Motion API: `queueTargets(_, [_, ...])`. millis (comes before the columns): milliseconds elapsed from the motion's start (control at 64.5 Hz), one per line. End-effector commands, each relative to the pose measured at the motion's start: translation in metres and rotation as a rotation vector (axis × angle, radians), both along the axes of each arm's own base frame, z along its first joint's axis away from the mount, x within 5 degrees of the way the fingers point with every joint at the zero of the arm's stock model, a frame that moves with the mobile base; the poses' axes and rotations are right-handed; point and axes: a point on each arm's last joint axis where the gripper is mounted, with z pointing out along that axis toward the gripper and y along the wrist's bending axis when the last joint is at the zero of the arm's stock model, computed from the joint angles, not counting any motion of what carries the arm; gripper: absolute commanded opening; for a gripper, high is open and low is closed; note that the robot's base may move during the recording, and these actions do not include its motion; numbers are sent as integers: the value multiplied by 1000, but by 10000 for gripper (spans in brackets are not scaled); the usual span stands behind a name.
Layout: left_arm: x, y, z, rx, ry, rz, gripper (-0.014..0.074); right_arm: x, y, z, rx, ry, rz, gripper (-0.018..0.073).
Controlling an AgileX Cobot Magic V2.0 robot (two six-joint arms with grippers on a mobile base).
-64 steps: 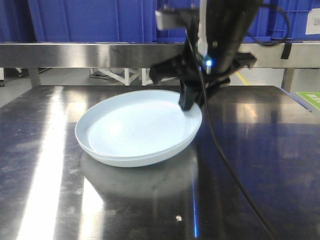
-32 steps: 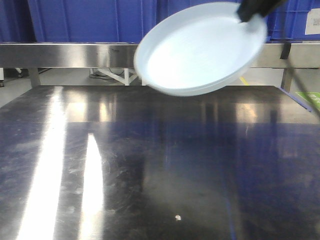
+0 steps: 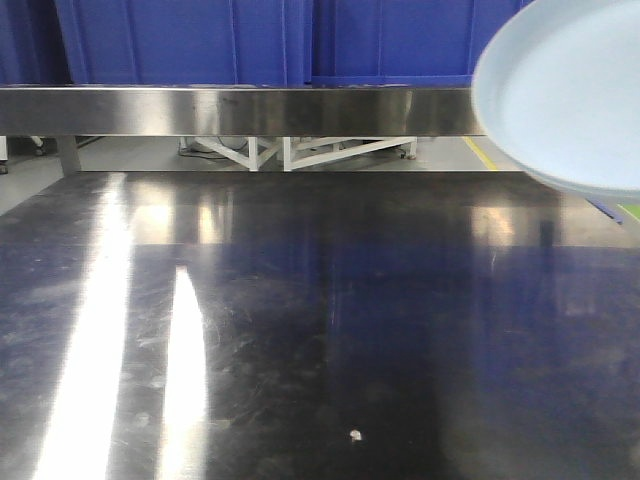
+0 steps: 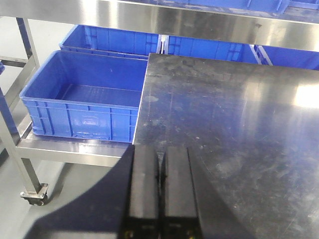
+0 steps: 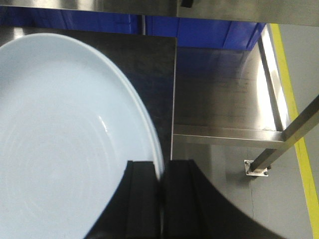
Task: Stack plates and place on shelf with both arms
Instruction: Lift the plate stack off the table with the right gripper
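**Front view.** The plates (image 3: pixel 570 95) hang in the air at the upper right, tilted and cut off by the frame edge, well above the steel table (image 3: pixel 300 330). No gripper shows here. Only the outer walls of the blue bins (image 3: pixel 180 40) behind the shelf rail (image 3: pixel 240 110) are visible, so their contents cannot be determined.

**Left wrist view.** The left gripper (image 4: pixel 160 154) has its fingers pressed together with nothing between them. It sits at the table's near corner and gives the plates no support. The open blue crate (image 4: pixel 75 122) on the lower shelf (image 4: pixel 75 149) beside the table shows a bare floor. The contents of the crates behind it cannot be determined.

**Right wrist view.** The right gripper (image 5: pixel 160 172) pinches the rim of the plates (image 5: pixel 65 139) at a single point, and the rest of their span overhangs unsupported.

- Hazard: the rim is glossy and the load is off-centre, so the plates may pivot or slip out of the pinch.
- Hazard: if the upper plate is only resting in the lower one, the tilt may slide it off.
- Hazard: the wide overhang may strike the shelf rail on approach.
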Motion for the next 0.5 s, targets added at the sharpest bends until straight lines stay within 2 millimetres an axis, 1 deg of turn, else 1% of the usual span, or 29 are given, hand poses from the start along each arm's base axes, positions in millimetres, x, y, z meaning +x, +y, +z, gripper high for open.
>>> queueTargets(0, [1, -1, 17, -7, -105, -6, 90, -19, -2, 13, 12, -162, 12, 49])
queueTargets(31, [1, -1, 17, -7, -105, -6, 90, -26, -3, 12, 16, -180, 12, 49])
queueTargets(124, [1, -1, 17, -7, -105, -6, 90, -41, -4, 7, 26, -211, 13, 49])
queueTargets(202, [1, -1, 17, -7, -105, -6, 90, -49, -5, 4, 29, -236, 16, 49])
queueTargets(310, [1, -1, 17, -7, -105, -6, 90, -54, -5, 1, 31, -261, 20, 49])
queueTargets(481, [1, -1, 17, -7, -105, -6, 90, -55, -5, 1, 32, -274, 22, 49])
